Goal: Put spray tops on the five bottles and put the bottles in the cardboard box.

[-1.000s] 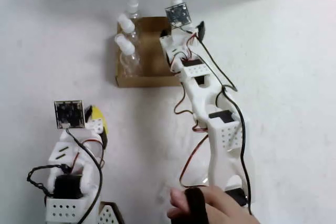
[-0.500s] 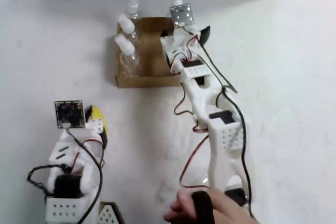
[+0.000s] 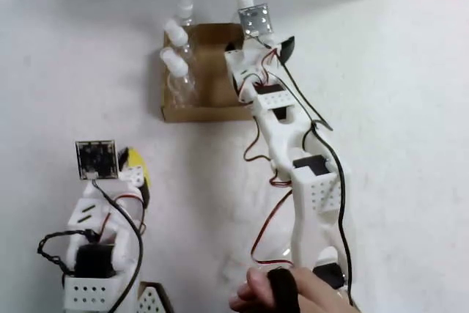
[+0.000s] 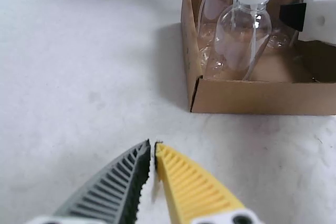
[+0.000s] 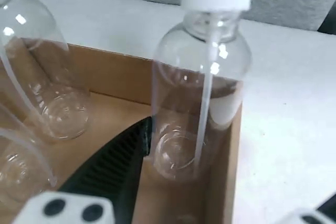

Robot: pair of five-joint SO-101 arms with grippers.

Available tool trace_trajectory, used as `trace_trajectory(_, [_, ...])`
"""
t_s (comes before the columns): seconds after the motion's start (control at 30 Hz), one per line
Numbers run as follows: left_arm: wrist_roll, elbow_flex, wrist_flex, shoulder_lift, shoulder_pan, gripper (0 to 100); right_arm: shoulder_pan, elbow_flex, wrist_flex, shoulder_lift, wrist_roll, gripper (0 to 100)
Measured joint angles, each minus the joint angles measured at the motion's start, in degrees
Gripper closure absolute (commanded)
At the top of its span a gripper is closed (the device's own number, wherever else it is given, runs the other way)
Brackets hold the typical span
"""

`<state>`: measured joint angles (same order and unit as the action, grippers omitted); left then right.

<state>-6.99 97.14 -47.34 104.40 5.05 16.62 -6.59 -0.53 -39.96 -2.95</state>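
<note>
The right gripper [image 3: 256, 34] stands open astride the cardboard box's right wall, gripping nothing. Its wrist view shows the tip of its black finger [image 5: 118, 169] touching the capped spray bottle [image 5: 199, 93] in the box's far right corner, a contact the wrist camera [image 3: 255, 20] covers from above. The left gripper [image 4: 152, 153] is closed tip to tip and empty, well short of the box's front.

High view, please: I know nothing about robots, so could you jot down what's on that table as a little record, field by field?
Box: brown cardboard box, open on top, on the white table
Bottles: four clear bottles seen standing inside, each with a white spray top; three in a row along one side
Corner bottle: in the box's far corner
Right arm: stretched over the box, jaws open at the corner bottle
Left arm: back from the box, jaws shut, holding nothing
</note>
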Motion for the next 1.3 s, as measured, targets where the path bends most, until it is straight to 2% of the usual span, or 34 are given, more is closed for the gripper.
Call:
trace_trajectory(0.93, [0.09, 0.0, 0.0, 0.0, 1.05, 98, 0.0, 0.0, 0.0, 0.0, 0.0, 51.7])
trace_trajectory(1.3, [0.09, 0.0, 0.0, 0.0, 1.05, 98, -0.09, 5.1, 0.0, 5.27, 0.0, 51.7])
